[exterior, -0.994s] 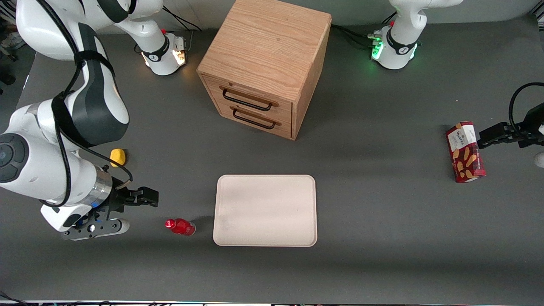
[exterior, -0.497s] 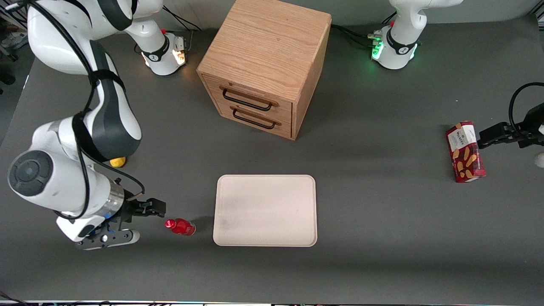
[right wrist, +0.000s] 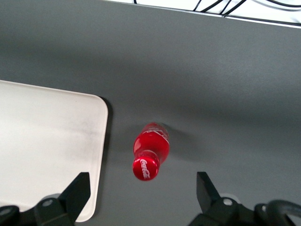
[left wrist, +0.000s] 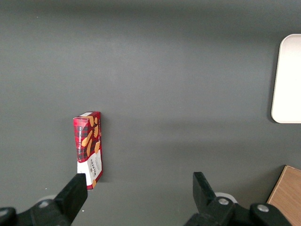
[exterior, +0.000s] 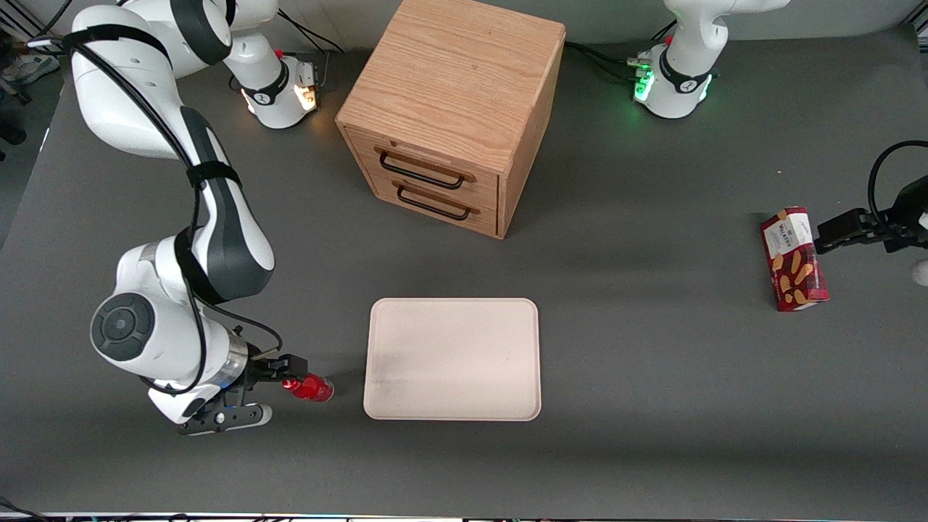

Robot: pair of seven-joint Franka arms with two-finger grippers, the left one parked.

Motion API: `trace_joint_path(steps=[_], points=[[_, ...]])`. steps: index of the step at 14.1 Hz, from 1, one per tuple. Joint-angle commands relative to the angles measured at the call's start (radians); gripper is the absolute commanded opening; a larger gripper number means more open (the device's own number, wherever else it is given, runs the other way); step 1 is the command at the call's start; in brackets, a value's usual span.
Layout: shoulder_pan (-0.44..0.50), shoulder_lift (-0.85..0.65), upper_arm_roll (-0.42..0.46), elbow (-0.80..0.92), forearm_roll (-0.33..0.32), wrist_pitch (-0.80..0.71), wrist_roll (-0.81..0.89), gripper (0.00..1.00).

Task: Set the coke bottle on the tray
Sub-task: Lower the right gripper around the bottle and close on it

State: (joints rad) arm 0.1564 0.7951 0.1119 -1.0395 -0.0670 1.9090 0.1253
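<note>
A: How are the jaws of the gripper (right wrist: 141, 197) seen to stand?

B: They are spread wide apart, and nothing is held between them. In the right wrist view one dark finger (right wrist: 77, 193) and the other are seen well apart, with bare grey table (exterior: 652, 377) between them.

A: Where is the coke bottle (right wrist: 149, 157) found relative to those jaws?

B: It is seen ahead of the open jaws, roughly centred on the gap, with its red cap turned toward the gripper. It stands upright on the table and is touched by neither finger. In the front view the gripper (exterior: 279, 377) is seen right at the cap end of the coke bottle (exterior: 310, 388); whether the tips meet it there cannot be told.

A: And the tray (exterior: 453, 359)?

B: It is placed just past the bottle, away from the jaws, with a narrow strip of table between bottle and rim. One rounded corner of the tray (right wrist: 47, 155) is seen beside one finger.

A: What else is noted?

B: A wooden drawer cabinet (exterior: 453, 112) is seen farther from the front camera than the tray, and a red snack box (exterior: 794, 259) lies toward the parked arm's end of the table.
</note>
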Motion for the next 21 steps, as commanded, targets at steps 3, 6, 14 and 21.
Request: trace_joint_path(steps=[3, 6, 14, 21], points=[[0.009, 0.015, -0.004, -0.053, -0.019, 0.085, 0.017, 1.00], [0.009, 0.015, -0.012, -0.085, -0.025, 0.122, 0.017, 1.00], [0.011, 0.015, -0.012, -0.090, -0.028, 0.122, 0.020, 0.36], [0.011, 0.012, -0.011, -0.085, -0.033, 0.108, 0.022, 0.00]])
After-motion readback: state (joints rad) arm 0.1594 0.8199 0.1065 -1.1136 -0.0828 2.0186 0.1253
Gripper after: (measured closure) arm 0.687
